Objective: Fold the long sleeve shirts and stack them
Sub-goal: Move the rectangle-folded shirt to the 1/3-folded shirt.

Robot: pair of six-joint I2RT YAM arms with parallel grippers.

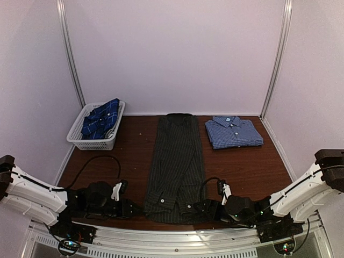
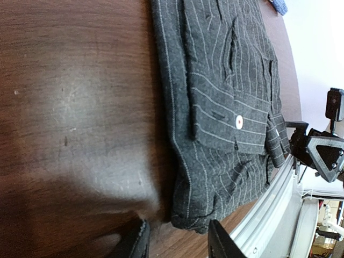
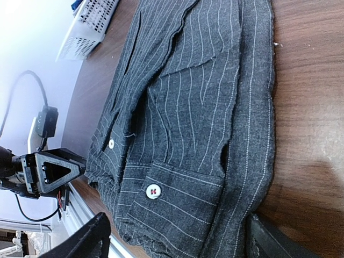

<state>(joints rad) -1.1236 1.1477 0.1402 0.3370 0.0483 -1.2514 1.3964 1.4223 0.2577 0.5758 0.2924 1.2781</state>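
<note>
Charcoal pinstriped cloth shirt (image 1: pixel 174 161) lies flat just right of the white plastic mesh basket (image 1: pixel 88 143) on my overhead view; my left wrist view has the left gripper (image 2: pixel 178 239) partly spread at its hem corner, and my right wrist view the right gripper (image 3: pixel 177 236) spread wide astride that hem.

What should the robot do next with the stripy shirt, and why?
Probably close both grippers on the near hem. The left gripper and right gripper sit open at the near corners of the pinstriped shirt, which lies long, not yet folded across.
</note>
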